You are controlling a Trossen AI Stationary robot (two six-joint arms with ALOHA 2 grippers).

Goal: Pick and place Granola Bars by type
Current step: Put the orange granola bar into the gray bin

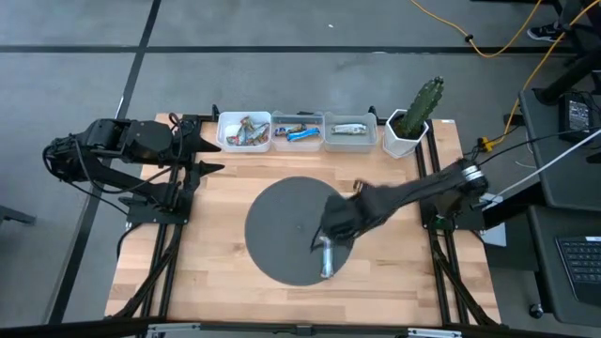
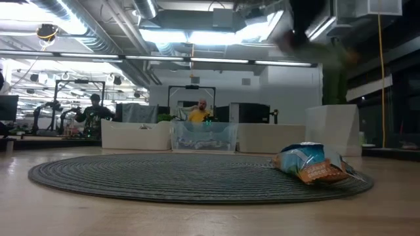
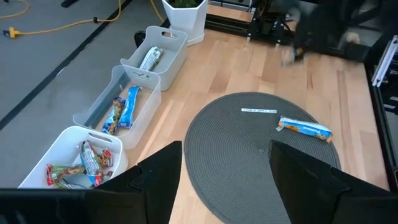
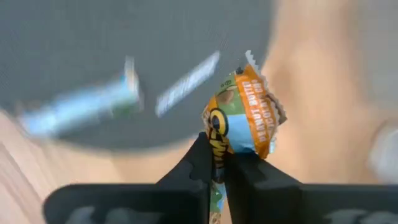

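Note:
My right gripper hangs over the near right part of the round grey mat, shut on a granola bar in an orange, blue and green wrapper. A second bar in a silver-blue wrapper lies flat on the mat just nearer than the gripper; the low view and the left wrist view show it too. A thin white strip lies on the mat. My left gripper waits open at the table's far left. My right gripper pinches the orange-blue bar between its two fingers at one end of the wrapper. The rest of the bar sticks out past the fingertips. It is lifted clear, with the mat well below it.
Three white bins stand along the far edge: the left one holds red-brown bars, the middle one blue bars, the right one a silver bar. A white pot with a cactus stands to their right. Bare wood surrounds the mat.

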